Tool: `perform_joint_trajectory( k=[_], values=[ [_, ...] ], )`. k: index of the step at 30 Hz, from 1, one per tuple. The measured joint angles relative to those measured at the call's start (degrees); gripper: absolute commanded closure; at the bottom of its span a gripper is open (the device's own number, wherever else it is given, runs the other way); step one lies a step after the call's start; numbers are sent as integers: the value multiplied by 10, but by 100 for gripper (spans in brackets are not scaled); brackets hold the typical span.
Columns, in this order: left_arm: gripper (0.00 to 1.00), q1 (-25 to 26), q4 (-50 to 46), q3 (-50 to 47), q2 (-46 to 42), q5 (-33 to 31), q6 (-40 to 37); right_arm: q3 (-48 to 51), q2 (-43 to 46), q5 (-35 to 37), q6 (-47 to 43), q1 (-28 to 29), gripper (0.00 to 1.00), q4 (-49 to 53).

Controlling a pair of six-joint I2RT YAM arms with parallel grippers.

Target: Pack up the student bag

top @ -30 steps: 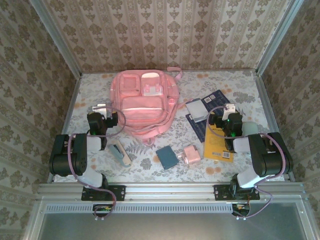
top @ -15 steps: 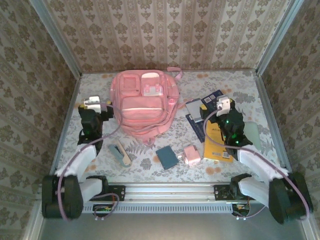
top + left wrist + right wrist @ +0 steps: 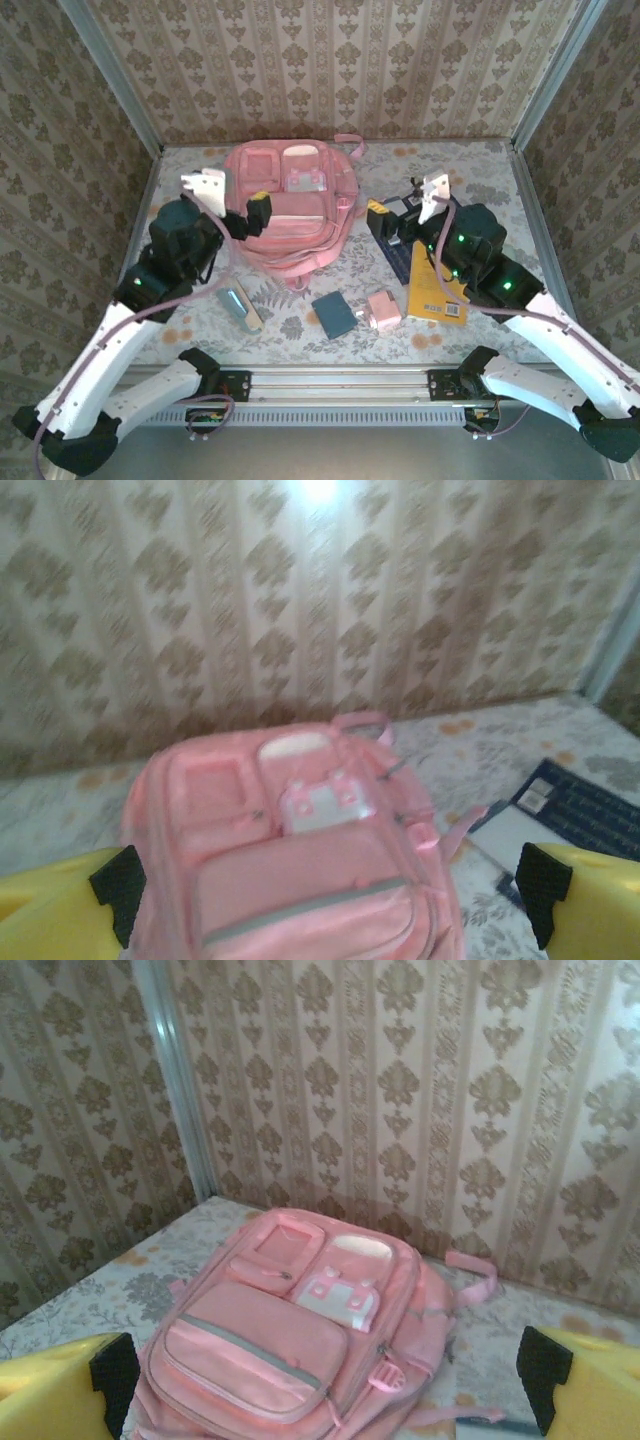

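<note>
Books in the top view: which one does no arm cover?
The small dark teal book; the right arm overlaps the yellow book and the dark blue book.

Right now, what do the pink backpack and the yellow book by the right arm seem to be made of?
The pink backpack: soft fabric, matte; it sags and creases, with stitched zip pockets. The yellow book: probably paper with a smooth card cover; flat, straight edges, white printed label.
</note>
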State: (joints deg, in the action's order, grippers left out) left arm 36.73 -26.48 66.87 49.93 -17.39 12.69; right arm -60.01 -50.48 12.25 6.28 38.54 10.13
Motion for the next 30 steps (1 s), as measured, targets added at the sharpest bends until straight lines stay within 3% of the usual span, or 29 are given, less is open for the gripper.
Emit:
perform_joint_trajectory(
  k=[3,7,13,19,27,30],
  values=[
    [0,-27,-97,44,31,-10,50,-22,7,21,55,-12,0,56],
    [0,-82,-183,20,45,37,116,6,12,13,114,-46,0,80],
    [0,-153,-253,5,94,134,173,-47,-142,-19,130,-22,1,133],
    [0,-193,-278,-22,139,205,195,-40,-259,-52,28,62,0,125],
    [0,-253,-278,-70,75,206,203,-129,-475,-37,-144,143,1,105],
    [0,-261,-275,-83,41,193,204,-184,-542,-42,-187,151,11,110]
  ],
)
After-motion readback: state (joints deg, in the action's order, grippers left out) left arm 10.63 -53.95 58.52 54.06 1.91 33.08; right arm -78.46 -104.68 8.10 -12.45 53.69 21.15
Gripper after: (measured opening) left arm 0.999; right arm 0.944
